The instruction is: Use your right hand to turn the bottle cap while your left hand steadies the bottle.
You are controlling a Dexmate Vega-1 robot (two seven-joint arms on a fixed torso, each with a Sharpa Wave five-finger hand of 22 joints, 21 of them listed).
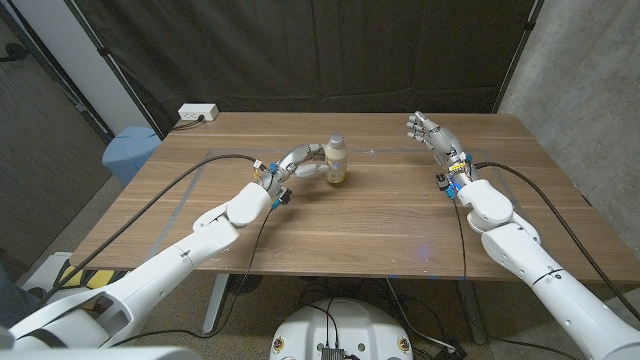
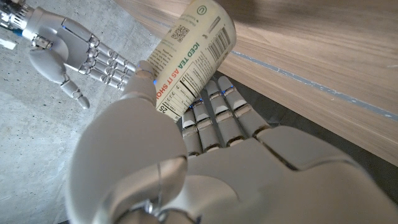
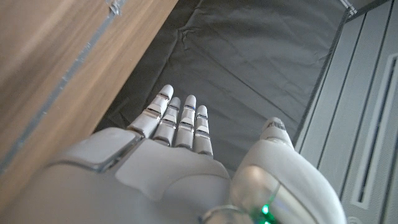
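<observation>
A small beige iced tea bottle [image 1: 337, 161] with a grey cap [image 1: 337, 140] stands upright at the middle of the wooden table [image 1: 360, 215]. My left hand [image 1: 295, 162] wraps its fingers and thumb around the bottle's body; the left wrist view shows the label [image 2: 189, 59] between the thumb and fingers [image 2: 214, 115]. My right hand [image 1: 432, 136] hovers to the bottle's right, a good way off, with its fingers apart and nothing in it. It appears again across the table, right hand [image 2: 68, 53], in the left wrist view. In the right wrist view the right hand's fingers [image 3: 177, 121] stretch out straight.
A white power strip [image 1: 197, 113] lies at the table's far left corner, with a blue bin [image 1: 130, 150] on the floor beside the table. Black curtains hang behind the table. Bare wood lies between the bottle and my right hand.
</observation>
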